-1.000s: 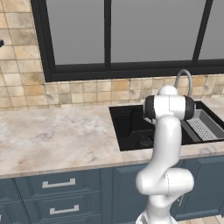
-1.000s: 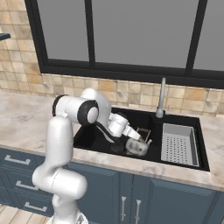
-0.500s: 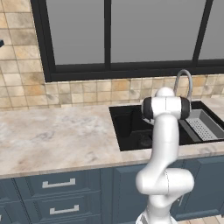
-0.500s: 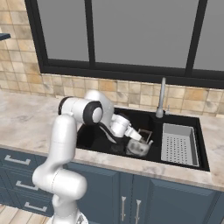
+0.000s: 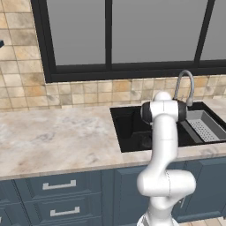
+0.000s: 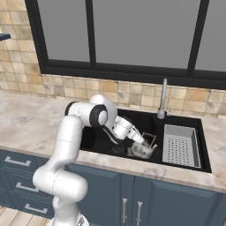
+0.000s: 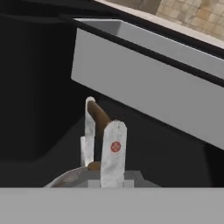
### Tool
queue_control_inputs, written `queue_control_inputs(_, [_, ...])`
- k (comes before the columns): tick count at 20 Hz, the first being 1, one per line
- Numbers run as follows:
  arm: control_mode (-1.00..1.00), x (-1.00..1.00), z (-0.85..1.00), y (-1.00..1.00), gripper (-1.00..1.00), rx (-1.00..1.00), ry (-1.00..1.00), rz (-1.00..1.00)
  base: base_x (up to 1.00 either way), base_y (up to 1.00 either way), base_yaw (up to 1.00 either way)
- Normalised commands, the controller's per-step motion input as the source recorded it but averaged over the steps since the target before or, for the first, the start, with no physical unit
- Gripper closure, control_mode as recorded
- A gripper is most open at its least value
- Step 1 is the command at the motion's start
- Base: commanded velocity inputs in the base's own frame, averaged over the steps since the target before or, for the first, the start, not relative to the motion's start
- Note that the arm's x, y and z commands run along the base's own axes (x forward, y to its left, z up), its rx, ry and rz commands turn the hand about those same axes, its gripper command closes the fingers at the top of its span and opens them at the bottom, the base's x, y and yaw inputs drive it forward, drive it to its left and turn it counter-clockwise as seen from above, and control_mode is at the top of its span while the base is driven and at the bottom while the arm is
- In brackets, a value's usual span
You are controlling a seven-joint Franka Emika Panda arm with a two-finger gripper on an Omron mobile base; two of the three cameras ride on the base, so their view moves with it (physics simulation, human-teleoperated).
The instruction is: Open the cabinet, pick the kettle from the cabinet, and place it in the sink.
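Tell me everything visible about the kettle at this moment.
The kettle is a small, squat, silver-grey metal vessel with an arched, brown-topped handle. It sits low inside the black sink, left of the grey perforated tray. The gripper is shut on its handle from above; in the hand view the handle's pale uprights flank its brown grip. Its spout can't be made out.

Marble countertop (image 5: 57,137) as landmark. Blue drawers (image 5: 59,185) with short silver handles directly below its front edge. Tan tile backsplash (image 5: 88,92) rises from its back edge; black-framed window (image 5: 110,35) above the tiles. Grey perforated tray (image 6: 178,145) recessed at the countertop's right end, near the gooseneck faucet (image 6: 162,99). Blue cabinet doors (image 6: 132,205) under the countertop's right part.
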Motion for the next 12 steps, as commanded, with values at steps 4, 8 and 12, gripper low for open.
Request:
queue_control_inputs(4, [-1.00,0.17,-0.28,-0.16,1.00,0.00,0.00,-0.10,0.00,0.00,0.00])
queue_control_inputs(8, [-1.00,0.19,-0.26,-0.15,1.00,0.00,0.00,-0.09,0.00,0.00,0.00])
queue_control_inputs(12, [-1.00,0.22,-0.25,-0.17,1.00,-0.01,0.00,-0.09,0.00,0.00,0.00])
